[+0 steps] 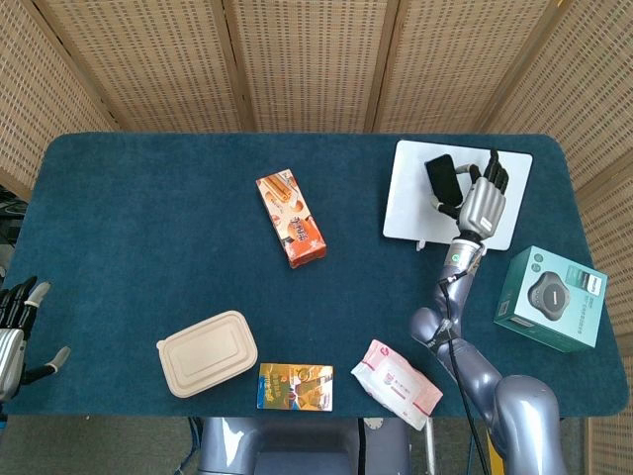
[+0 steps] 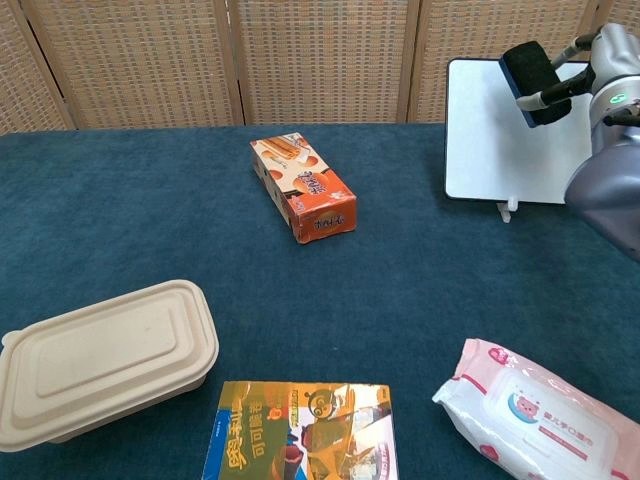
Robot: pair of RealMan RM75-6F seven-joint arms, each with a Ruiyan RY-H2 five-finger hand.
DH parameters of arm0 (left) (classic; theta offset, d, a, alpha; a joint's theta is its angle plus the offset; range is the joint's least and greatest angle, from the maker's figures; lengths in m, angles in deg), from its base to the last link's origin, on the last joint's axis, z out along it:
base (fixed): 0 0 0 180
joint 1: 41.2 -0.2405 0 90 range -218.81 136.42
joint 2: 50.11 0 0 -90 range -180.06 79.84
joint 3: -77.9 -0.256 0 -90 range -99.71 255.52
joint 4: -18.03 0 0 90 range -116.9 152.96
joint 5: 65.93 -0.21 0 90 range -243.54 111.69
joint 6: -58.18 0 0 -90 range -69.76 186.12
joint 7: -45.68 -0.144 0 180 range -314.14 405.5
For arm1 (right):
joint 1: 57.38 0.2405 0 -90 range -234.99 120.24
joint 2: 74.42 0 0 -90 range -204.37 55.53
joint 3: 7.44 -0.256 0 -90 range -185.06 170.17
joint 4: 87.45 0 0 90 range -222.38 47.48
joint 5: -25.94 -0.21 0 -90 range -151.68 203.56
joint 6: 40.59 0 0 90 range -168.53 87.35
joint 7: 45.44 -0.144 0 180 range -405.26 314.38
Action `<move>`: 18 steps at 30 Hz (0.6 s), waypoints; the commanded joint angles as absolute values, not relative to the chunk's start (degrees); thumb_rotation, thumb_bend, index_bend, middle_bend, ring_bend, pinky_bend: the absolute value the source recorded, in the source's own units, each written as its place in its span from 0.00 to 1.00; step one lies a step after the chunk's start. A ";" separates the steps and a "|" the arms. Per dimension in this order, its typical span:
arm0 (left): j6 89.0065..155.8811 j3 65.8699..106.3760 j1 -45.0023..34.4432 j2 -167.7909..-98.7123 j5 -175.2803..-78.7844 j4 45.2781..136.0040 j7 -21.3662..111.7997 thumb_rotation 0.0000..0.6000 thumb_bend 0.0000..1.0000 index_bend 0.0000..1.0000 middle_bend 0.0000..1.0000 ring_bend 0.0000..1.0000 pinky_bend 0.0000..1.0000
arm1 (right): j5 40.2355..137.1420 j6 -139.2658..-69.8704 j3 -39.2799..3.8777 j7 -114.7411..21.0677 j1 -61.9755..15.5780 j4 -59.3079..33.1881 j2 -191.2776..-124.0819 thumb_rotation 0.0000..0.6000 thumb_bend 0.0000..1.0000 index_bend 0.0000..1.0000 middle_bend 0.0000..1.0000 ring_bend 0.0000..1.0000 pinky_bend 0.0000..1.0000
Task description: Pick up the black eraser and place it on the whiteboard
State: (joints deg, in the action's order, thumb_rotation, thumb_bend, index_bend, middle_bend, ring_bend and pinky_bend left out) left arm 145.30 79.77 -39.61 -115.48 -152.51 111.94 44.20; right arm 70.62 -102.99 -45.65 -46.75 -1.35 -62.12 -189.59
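My right hand (image 1: pixel 482 201) holds the black eraser (image 1: pixel 442 176) over the whiteboard (image 1: pixel 413 208), which lies at the table's far right. In the chest view the eraser (image 2: pixel 531 70) shows in front of the whiteboard's (image 2: pixel 490 140) upper part, pinched by the right hand (image 2: pixel 600 55); I cannot tell whether it touches the board. My left hand (image 1: pixel 12 332) hangs off the table's left front corner with fingers apart and nothing in it.
An orange snack box (image 1: pixel 291 218) lies mid-table. A beige lidded container (image 1: pixel 207 353), a colourful packet (image 1: pixel 295 386) and a pink wipes pack (image 1: pixel 399 383) line the front edge. A teal box (image 1: pixel 552 297) sits right of the whiteboard.
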 commanded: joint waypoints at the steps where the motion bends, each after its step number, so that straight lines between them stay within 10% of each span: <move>1: 145.11 79.70 -39.54 -115.55 -152.41 111.89 44.06 1.00 0.25 0.00 0.00 0.00 0.00 | 70.42 -100.30 -46.50 -48.66 0.25 -66.35 -191.29 1.00 0.18 0.45 0.00 0.00 0.00; 18: 144.50 79.56 -39.33 -115.59 -151.76 111.14 44.75 1.00 0.25 0.00 0.00 0.00 0.00 | 68.27 -93.30 -49.78 -50.74 2.81 -74.83 -193.40 1.00 0.18 0.45 0.00 0.00 0.00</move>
State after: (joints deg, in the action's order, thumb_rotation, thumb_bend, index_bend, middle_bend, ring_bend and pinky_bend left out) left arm 144.51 79.57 -39.34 -115.58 -151.76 111.15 44.76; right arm 68.38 -93.55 -49.60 -50.62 2.71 -74.56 -193.31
